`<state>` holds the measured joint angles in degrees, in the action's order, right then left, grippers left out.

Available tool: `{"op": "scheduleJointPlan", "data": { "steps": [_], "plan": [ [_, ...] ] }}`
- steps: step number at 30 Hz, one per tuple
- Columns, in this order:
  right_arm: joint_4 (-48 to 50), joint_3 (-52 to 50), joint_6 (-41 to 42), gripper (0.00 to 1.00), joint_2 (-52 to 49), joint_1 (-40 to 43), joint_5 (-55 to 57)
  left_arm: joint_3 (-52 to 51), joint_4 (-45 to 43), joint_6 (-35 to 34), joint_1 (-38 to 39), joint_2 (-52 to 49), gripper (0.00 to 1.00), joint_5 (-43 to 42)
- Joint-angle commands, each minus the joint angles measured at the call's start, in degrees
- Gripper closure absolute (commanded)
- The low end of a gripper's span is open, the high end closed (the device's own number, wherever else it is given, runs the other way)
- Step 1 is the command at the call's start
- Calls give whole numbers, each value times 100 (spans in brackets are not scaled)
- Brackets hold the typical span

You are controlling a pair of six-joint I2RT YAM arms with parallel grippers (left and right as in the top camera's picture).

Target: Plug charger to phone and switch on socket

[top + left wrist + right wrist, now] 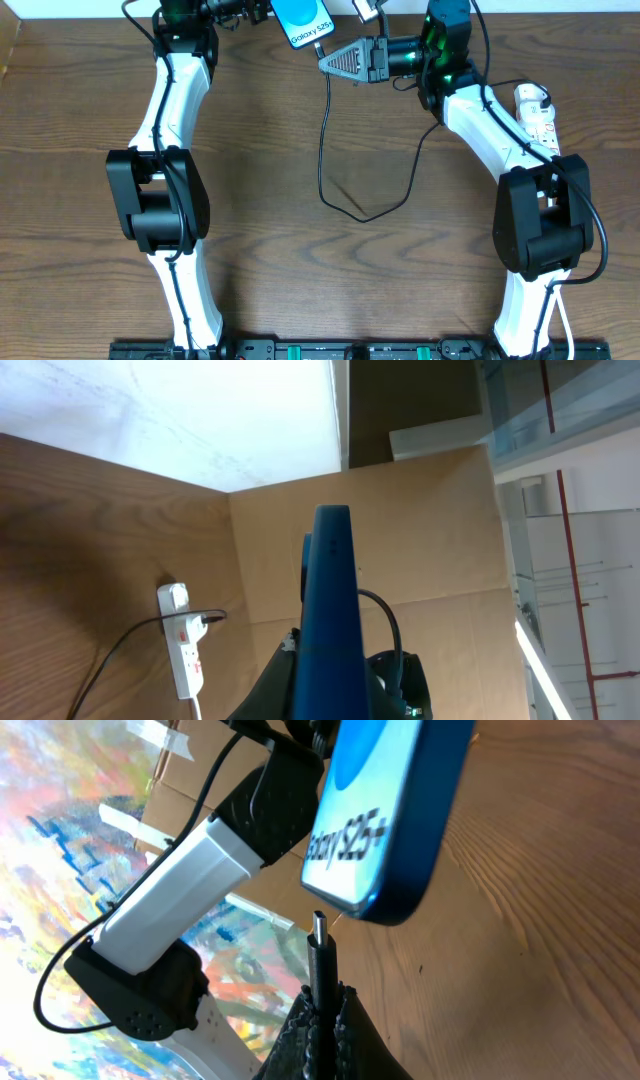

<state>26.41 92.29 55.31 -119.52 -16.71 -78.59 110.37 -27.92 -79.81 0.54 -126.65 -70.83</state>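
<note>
My left gripper [278, 12] is shut on the phone [306, 24] and holds it up at the far edge of the table, blue screen with "Galaxy S25+" showing. The phone appears edge-on in the left wrist view [330, 610]. My right gripper [335, 60] is shut on the charger [322, 150] just behind its connector tip [318, 930]. The tip sits a little below the phone's bottom edge [385, 830], apart from it. The black cable loops over the table to the socket [535, 112], a white power strip at the right, where its black plug [212, 618] sits.
The socket also shows in the left wrist view [183, 650], with red switch marks and a white cord. A cardboard wall [420, 530] stands at the right end of the table. The left arm [200, 870] is close to the phone in the right wrist view.
</note>
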Motion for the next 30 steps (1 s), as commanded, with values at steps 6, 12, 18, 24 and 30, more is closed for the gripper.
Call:
{"op": "scheduleJointPlan", "data": {
  "steps": [6, 12, 18, 24, 30],
  "plan": [
    [-55, 74, 39, 99, 4, 11, 114, 85, -70, 28, 48, 170, 93, -223],
    [-57, 74, 42, 99, 4, 11, 136, 85, -70, 33, 59, 170, 93, -223],
    [-337, 74, 37, 99, 4, -24, 328, 85, -70, 271, 59, 170, 92, -411],
    [-334, 74, 37, 99, 4, -118, 374, 85, -70, 387, 59, 170, 93, -531],
    [-334, 74, 37, 99, 4, -151, 461, 85, -68, 892, 76, 170, 92, -964]
  ]
}}
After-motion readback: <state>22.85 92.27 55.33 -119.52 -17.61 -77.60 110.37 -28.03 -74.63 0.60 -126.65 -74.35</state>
